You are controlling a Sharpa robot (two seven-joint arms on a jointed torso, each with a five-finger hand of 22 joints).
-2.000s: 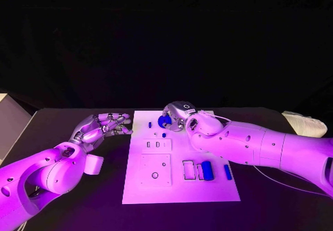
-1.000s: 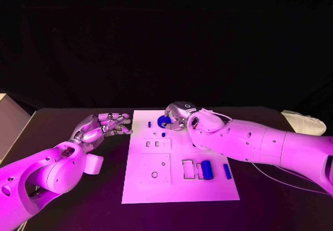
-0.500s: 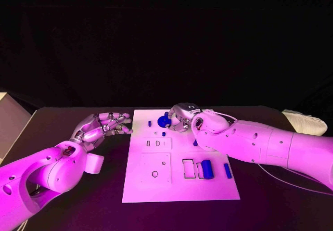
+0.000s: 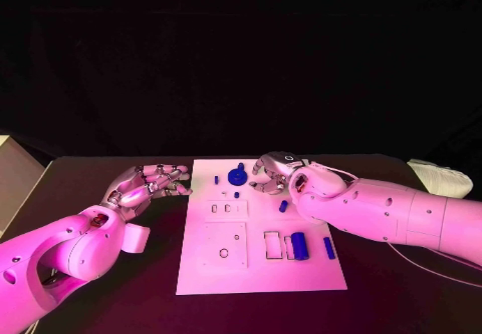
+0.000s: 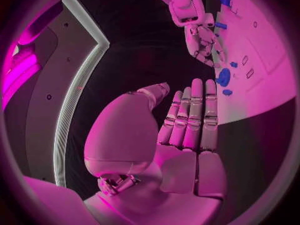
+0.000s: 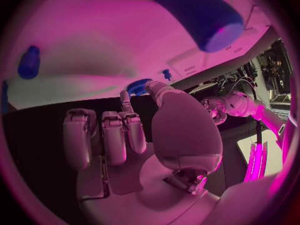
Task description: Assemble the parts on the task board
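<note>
item: task board, white plate at the middle of the black table. item: blue gear, lying on the board's far end, just beside your right hand on the side toward your left hand; from these pictures you cannot tell whether fingertips touch it. right hand: holds nothing, fingers loosely curled and apart. left hand: off the board's left edge, fingers extended together, empty. nearer hand to the gear: the right, plainly. item: short blue peg, lying mid-board near the right wrist. item: blue cylinder, long axis running near to far, beside the slim blue bar.
</note>
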